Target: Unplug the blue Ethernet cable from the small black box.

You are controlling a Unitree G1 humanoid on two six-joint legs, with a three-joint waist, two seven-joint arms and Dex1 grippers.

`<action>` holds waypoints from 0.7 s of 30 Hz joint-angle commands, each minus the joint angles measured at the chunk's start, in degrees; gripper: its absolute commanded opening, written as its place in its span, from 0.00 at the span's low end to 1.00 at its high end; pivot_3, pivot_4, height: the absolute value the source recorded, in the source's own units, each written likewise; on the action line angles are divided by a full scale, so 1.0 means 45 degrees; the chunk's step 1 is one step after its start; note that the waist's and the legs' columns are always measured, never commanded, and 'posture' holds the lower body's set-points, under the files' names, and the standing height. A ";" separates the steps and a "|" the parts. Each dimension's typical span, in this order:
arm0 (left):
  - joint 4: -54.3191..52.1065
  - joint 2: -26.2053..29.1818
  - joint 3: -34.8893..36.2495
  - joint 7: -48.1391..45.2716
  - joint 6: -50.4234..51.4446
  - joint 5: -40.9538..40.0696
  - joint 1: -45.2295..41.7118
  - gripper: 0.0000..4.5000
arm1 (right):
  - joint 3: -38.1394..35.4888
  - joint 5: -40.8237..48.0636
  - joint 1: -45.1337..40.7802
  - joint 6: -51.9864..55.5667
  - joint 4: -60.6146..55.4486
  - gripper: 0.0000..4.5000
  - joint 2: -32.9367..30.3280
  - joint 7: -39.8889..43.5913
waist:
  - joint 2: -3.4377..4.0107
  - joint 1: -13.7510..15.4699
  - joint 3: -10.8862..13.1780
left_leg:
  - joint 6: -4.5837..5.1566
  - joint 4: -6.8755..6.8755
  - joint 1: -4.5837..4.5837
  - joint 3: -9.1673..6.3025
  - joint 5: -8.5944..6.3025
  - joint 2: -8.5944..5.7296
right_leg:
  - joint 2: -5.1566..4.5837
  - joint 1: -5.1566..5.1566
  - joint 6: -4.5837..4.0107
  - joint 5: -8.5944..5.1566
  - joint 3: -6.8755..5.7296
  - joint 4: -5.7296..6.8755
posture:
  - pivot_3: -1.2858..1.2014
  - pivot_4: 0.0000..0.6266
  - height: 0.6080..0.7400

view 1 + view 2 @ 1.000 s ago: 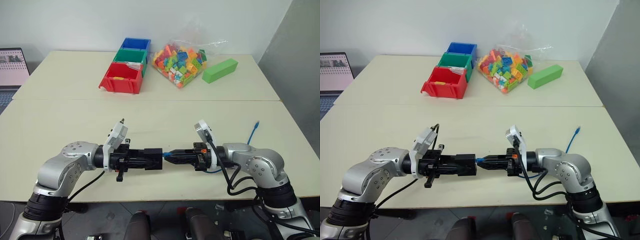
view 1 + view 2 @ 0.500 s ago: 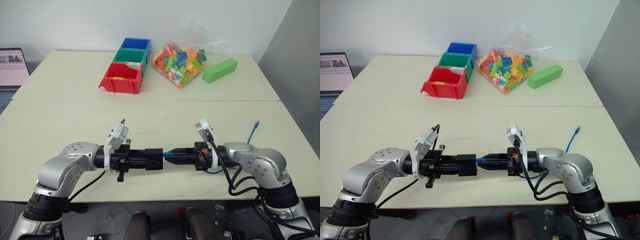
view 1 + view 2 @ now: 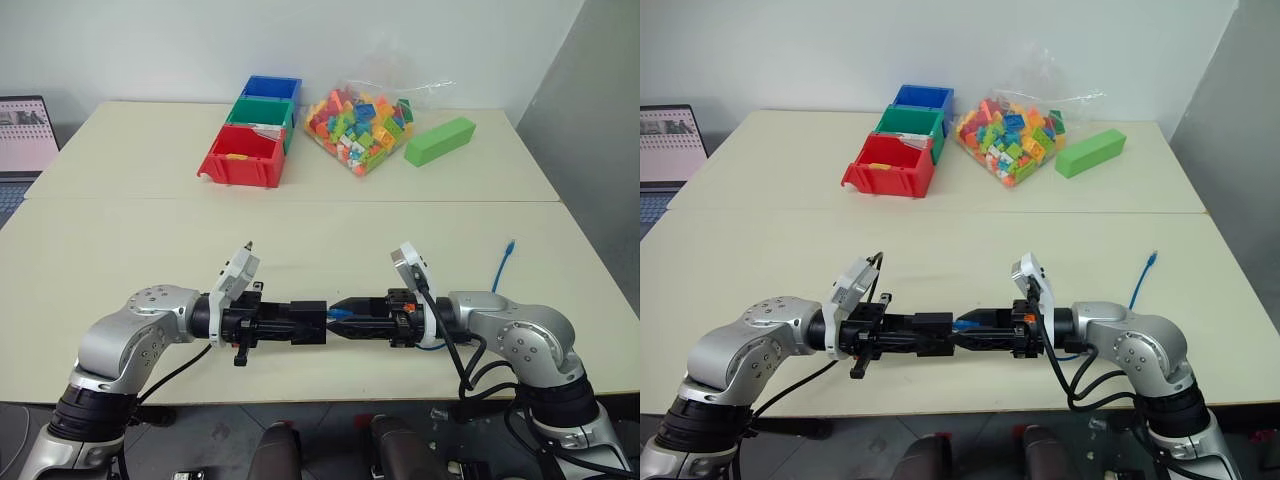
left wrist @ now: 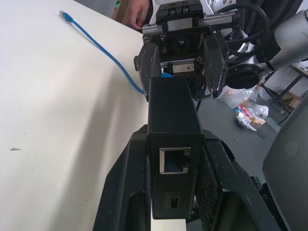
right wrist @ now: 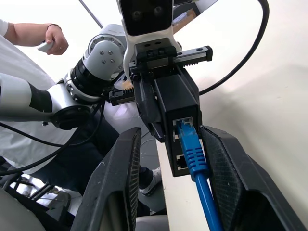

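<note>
Here both arms point level, left tool clamping the small black box, right tool seemingly parted around the blue Ethernet cable.

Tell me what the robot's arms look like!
Both arms have rounded, shiny silver-grey metal shells with black bands at the joints. Loose black cables loop beside each arm. A white, flat-sided camera block with a thin black wire sits on each wrist. The left end effector and the right end effector are black, each with two long fingers that have bumpy, textured pads. The right one shows a small orange mark.
</note>
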 commanded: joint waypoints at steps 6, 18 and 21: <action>-0.0016 0.0017 0.0068 -0.0166 -0.0023 -0.0249 -0.0242 0.18 | -0.0231 0.0150 0.0026 -0.0274 0.0146 0.45 0.0149 -0.0137 | 0.0000 0.0000 0.0000 | 0.0000 0.0000 0.0001 0.0000 0.0000 0.0001 | 0.0000 0.0000 0.0000 0.0000 0.0001 0.0000 | 0.52 0.24 1.00; 0.0023 0.0007 0.0059 -0.0204 -0.0161 -0.0173 -0.0172 0.18 | -0.0295 0.0218 -0.0096 -0.0252 0.0384 0.37 0.0184 -0.0125 | 0.0000 -0.0001 0.0000 | 0.0000 0.0000 0.0001 0.0001 0.0000 0.0000 | 0.0000 0.0000 0.0000 0.0000 0.0002 0.0000 | 0.52 0.24 1.00; 0.0034 0.0046 0.0057 -0.0259 -0.0222 -0.0139 -0.0113 0.18 | -0.0315 0.0337 -0.0128 -0.0159 0.0420 0.20 0.0155 -0.0023 | 0.0000 -0.0001 0.0000 | 0.0000 0.0000 0.0001 0.0002 0.0000 0.0000 | 0.0000 0.0000 0.0000 0.0000 0.0001 0.0000 | 0.52 0.24 1.00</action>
